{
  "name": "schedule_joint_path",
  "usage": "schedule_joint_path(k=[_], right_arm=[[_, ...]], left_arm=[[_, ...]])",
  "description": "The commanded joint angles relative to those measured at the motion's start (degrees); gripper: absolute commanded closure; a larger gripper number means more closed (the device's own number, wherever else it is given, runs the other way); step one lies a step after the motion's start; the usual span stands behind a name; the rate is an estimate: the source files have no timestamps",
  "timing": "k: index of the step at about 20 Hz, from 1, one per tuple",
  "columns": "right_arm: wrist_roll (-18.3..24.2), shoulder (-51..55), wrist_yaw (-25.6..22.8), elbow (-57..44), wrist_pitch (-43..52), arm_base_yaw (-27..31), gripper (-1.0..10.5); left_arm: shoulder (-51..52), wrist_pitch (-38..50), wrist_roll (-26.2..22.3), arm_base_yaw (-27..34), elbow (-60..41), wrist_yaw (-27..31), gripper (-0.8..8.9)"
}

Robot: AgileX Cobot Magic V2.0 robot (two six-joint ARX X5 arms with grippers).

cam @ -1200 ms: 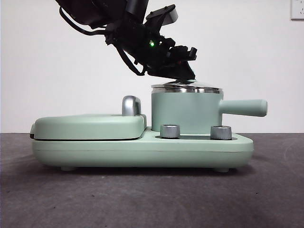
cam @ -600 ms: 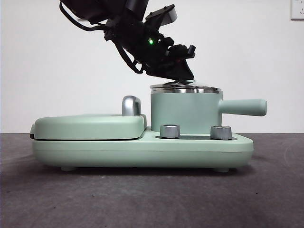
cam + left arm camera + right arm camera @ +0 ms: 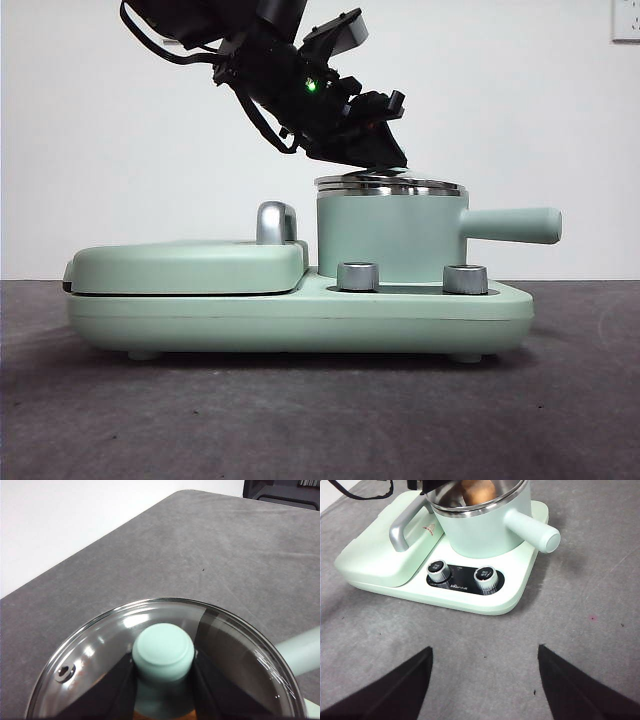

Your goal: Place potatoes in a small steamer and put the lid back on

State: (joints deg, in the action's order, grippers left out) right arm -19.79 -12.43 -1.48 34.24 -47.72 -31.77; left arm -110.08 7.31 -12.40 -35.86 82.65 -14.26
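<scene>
Front view shows the lid (image 3: 390, 185) resting slightly tilted on the pot (image 3: 385, 235), directly under the left gripper (image 3: 375, 160), whose jaws sit either side of the knob (image 3: 163, 652); whether they pinch it or merely flank it, I cannot tell. The right gripper (image 3: 485, 680) waits spread wide, well away from the pot. The potato (image 3: 477, 490) inside the pot shows only partly, cut off at the frame edge.

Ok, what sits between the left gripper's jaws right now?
The mint-green knob of the round clear glass lid, seen in the left wrist view; the left gripper has a black jaw on each side of it.
</scene>
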Motion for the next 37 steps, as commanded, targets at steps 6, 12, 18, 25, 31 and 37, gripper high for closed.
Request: schedule_joint_path(k=[6, 12, 18, 25, 31, 37], right_arm=[[0.09, -0.11, 0.61, 0.35, 0.52, -0.35, 6.2], [0.33, -0.11, 1.57, 0.35, 0.57, -0.35, 6.2], [0.33, -0.11, 1.68, 0.35, 0.57, -0.35, 6.2], [0.31, -0.11, 1.68, 0.35, 0.57, -0.35, 6.2], [0.33, -0.11, 1.68, 0.35, 0.57, -0.35, 6.2], [0.33, -0.11, 1.70, 0.35, 0.57, -0.35, 6.2]], left_arm=[[-3.30, -0.11, 5.33, -0.17, -0.44, -5.99, 7.99], [-4.55, 0.48, 4.98, -0.02, -0.44, -6.10, 7.99], [-5.73, 2.16, -1.22, 0.15, -0.44, -3.06, 7.99], [-5.90, 0.57, -3.43, 0.39, -0.46, -2.47, 7.99], [-5.64, -3.26, 0.46, 0.46, -0.44, -2.47, 7.56], [-3.04, -3.78, 4.59, 0.55, -0.42, -2.47, 5.64]])
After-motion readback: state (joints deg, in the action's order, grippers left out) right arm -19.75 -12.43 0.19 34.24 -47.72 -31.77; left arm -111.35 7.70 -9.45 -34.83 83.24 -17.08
